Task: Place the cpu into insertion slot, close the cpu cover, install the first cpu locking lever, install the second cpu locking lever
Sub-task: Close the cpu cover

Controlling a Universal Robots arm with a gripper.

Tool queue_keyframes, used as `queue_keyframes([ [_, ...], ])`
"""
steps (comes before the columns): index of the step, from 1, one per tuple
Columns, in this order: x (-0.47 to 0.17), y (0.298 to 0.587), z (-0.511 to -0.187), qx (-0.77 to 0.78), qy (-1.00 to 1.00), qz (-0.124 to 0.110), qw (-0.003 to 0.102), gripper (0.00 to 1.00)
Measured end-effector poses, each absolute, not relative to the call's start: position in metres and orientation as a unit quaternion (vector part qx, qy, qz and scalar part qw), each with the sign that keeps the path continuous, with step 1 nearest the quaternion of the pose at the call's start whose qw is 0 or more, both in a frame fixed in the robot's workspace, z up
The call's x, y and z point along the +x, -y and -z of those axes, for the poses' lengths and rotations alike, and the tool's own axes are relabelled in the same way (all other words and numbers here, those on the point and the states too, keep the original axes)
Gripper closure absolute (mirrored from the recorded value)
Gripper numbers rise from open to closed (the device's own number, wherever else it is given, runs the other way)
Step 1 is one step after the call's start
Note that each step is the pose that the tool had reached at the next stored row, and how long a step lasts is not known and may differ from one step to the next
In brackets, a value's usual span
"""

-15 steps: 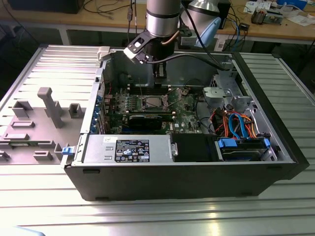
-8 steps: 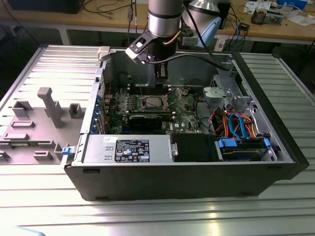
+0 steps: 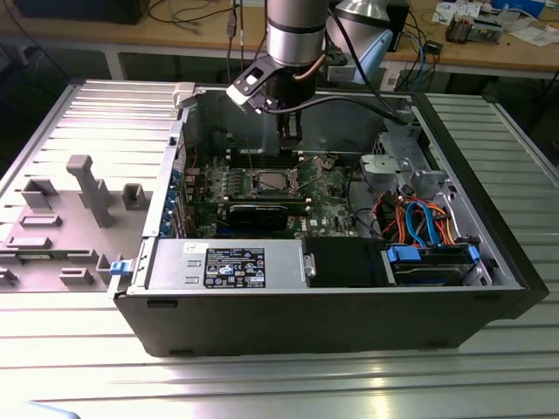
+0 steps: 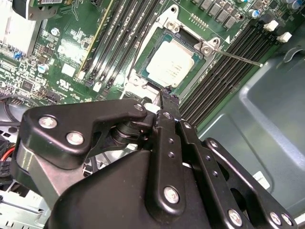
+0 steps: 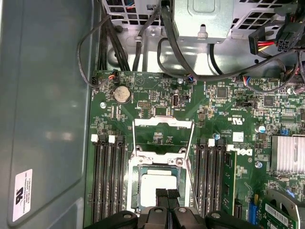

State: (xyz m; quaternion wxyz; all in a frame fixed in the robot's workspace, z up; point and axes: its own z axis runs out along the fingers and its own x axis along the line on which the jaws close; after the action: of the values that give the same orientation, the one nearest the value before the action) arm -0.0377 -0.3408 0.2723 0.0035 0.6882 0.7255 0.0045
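Exterior view overlooks case (image 3: pixel 306 314); both close wrist views share insertion slot (image 4: pixel 151 45)

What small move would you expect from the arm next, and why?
Probably a short shift toward the cpu cover, to tip it down. The cpu already lies in the insertion slot, while the cover is swung open, clear of the slot, and the shut gripper hovers right over the cpu.

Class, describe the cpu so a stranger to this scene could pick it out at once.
Inside the open computer case, find the green motherboard. Midway between its two banks of long black memory slots sits the metal-rimmed insertion slot, and the cpu lies in it. It is the one flat, plain silver-grey square there.
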Motion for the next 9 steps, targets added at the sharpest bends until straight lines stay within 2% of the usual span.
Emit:
queue_keyframes([
  [9,-0.0354,0.3408,-0.2711,0.688,-0.725,-0.004,0.004,0.89],
])
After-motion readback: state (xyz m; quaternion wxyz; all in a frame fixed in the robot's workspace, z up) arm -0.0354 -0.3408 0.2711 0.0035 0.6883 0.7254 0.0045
